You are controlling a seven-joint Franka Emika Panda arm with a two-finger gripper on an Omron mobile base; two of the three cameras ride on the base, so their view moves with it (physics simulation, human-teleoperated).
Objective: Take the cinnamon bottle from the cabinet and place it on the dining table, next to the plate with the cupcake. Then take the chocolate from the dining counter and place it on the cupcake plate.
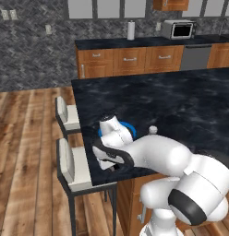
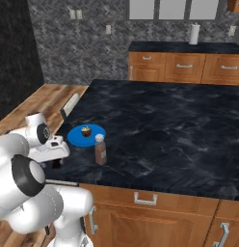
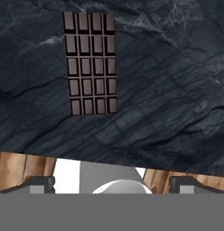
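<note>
A: Where is the flat dark brown chocolate bar scored into small squares (image 3: 90, 63)?

B: In the hand view it lies flat on the black white-veined marble dining table (image 3: 177, 90), a little in from the table's edge, with bare marble all round it. The two dark fingertips of the two-finger gripper (image 3: 112, 184) sit low in that view, set wide apart, with nothing between them. They are short of the bar and not touching it.

A: And from the base cameras?

B: The gripper (image 1: 108, 162) hangs at the near left corner of the table (image 1: 181, 101), pointing down over the edge. I cannot pick the bar out there; the hand covers that spot.

A: The other task things?

B: In the right base view the small round bright blue plate (image 2: 74, 137) lies on the marble (image 2: 179, 125) near that same corner, with the tiny brown cupcake with a pale top (image 2: 85, 130) standing on it. The small dark reddish-brown cinnamon bottle with a grey-white cap (image 2: 100, 150) stands upright just beside the plate, on its right and slightly nearer the table's front edge, not on it. The gripper (image 2: 55, 161) is left of the plate, at the table's rim.

A: What lies around that?

B: Two white-cushioned stools with dark frames (image 1: 72, 168) stand against the table's left side. Behind it runs a dark-topped wall counter with wooden drawers (image 1: 130, 57), carrying a white paper-towel roll (image 1: 131, 30) and a silver toaster oven (image 1: 180, 29).
</note>
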